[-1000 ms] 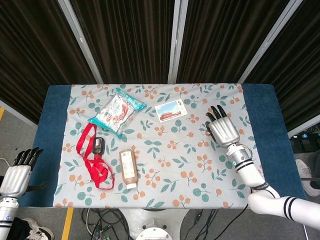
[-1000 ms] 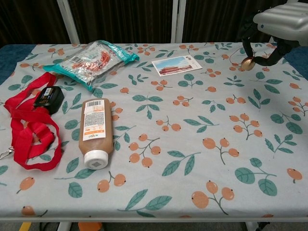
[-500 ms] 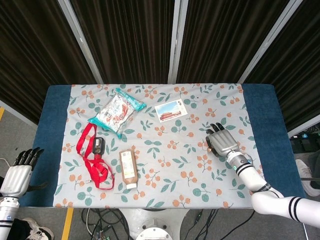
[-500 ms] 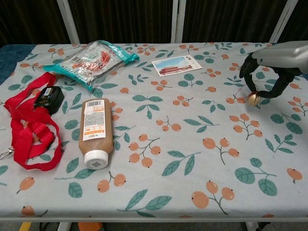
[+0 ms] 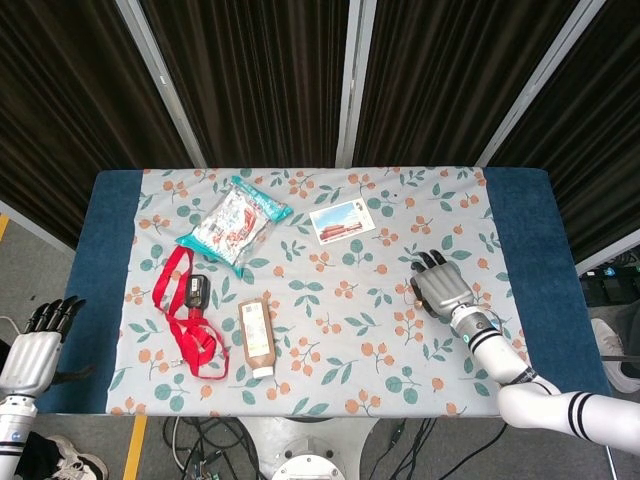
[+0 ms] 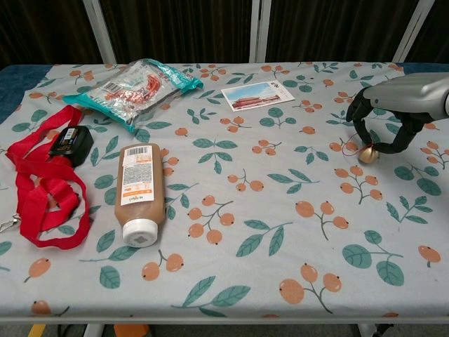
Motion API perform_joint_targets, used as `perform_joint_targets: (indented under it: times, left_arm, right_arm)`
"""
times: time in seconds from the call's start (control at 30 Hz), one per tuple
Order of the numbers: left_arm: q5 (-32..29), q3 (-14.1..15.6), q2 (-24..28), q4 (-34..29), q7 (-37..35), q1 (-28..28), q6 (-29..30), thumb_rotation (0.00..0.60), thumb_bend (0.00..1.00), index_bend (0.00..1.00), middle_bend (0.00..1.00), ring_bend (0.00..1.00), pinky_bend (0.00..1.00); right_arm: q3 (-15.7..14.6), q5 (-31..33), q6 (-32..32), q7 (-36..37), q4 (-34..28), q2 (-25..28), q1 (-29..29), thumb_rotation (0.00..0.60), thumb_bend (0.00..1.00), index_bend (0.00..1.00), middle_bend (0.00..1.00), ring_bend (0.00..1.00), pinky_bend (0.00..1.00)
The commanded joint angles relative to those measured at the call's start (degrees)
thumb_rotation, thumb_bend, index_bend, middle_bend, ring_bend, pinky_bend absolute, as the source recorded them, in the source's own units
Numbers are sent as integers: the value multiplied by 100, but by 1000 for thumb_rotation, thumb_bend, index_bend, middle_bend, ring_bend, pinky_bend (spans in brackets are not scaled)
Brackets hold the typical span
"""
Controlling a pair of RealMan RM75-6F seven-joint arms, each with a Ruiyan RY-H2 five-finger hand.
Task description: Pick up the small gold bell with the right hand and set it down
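The small gold bell (image 6: 367,154) with a short red cord sits low at the flowered cloth on the table's right side. My right hand (image 6: 393,112) arches over it, and its curled fingers (image 6: 359,121) and thumb pinch the bell between them. In the head view the right hand (image 5: 440,287) lies palm down and hides the bell. My left hand (image 5: 35,345) hangs off the table's left edge, fingers straight, holding nothing.
A postcard (image 5: 342,221) lies at the middle back, and a snack bag (image 5: 233,223) lies at the back left. A red lanyard (image 5: 185,325) with a black fob and a brown bottle (image 5: 257,336) lie at the front left. Blue table edge (image 5: 530,240) borders the cloth.
My right hand has come down and toward the table's front with the bell, from raised above the cloth to cloth level. The left hand has not moved.
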Motion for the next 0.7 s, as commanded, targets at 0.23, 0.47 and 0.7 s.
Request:
perform_joint_targets:
  times: [0.23, 0.47, 0.7]
  left_arm:
    - [-3, -2, 4, -2, 2, 2, 1, 600, 5, 89, 35, 0, 40]
    - [6, -16, 14, -19, 21, 9, 41, 600, 5, 89, 35, 0, 39]
    - [38, -80, 84, -142, 109, 33, 214, 600, 5, 89, 35, 0, 39]
  right_arm:
    - [-100, -73, -116, 77, 13, 105, 44, 600, 109, 322, 50, 0, 0]
    - [8, -505, 327, 405, -313, 345, -138, 600, 25, 0, 0, 0, 0]
    - [-397, -2657, 2940, 1074, -636, 951, -1592, 600, 4, 0, 0, 0, 0]
